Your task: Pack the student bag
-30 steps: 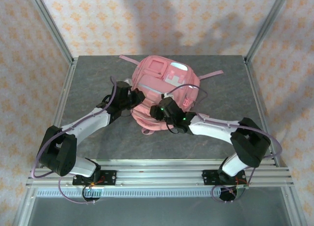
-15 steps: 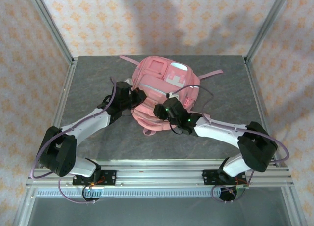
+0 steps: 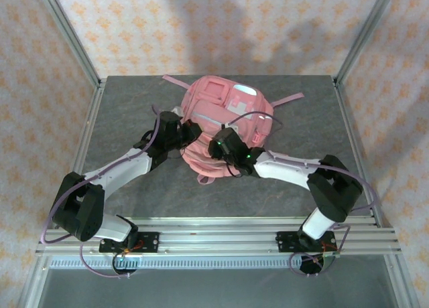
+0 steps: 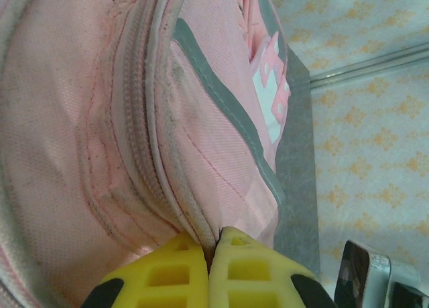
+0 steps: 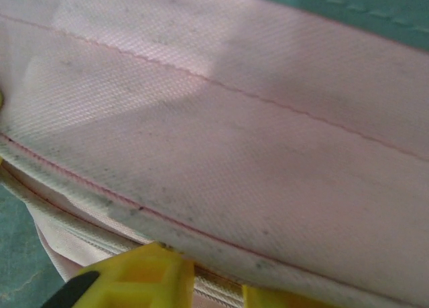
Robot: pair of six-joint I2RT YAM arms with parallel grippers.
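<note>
Left fingers (image 4: 242, 276) tight on pink student bag (image 4: 100, 120) seam

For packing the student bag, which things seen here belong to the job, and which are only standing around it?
Belong to the job:
- student bag
- left end effector, pinched on the bag's zip seam
- right end effector, at a fabric edge of the bag

Only surroundings:
- grey table
- metal frame

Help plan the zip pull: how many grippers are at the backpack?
2. The left gripper pinches the student bag's zip seam on its left side; the right gripper meets its near edge.
</note>
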